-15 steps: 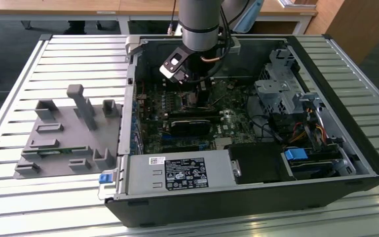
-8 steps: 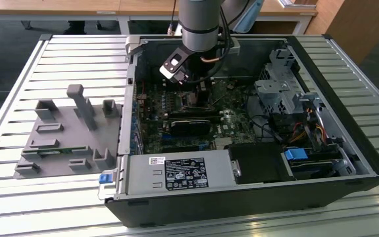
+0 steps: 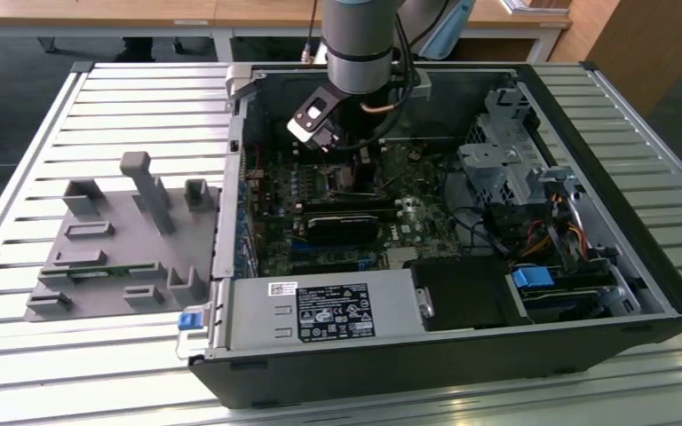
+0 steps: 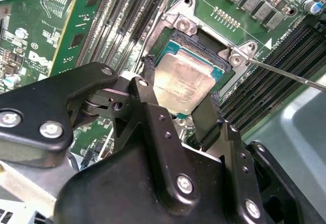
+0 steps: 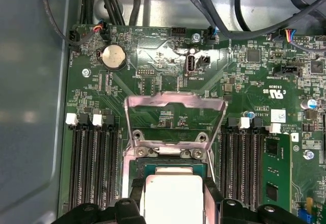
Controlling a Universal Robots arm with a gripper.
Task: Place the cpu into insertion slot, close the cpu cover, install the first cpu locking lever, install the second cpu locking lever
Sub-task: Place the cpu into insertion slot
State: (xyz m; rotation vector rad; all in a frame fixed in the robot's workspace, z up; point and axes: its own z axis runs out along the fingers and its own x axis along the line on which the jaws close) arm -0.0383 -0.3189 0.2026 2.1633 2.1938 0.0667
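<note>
First wrist view: end effector (image 5: 174,203) grips cpu (image 5: 173,188) edges; cpu cover (image 5: 175,101) raised

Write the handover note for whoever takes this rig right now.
Gripper: shut on the cpu, fingers on two opposite edges.
Cpu: at the slot; cannot tell if fully seated.
Cover: open, tilted up off the slot.
Lever: one thin rod stands free beside the slot, not latched.
Done: cpu brought to the slot.
Left: cover not closed, neither lever installed.
</note>
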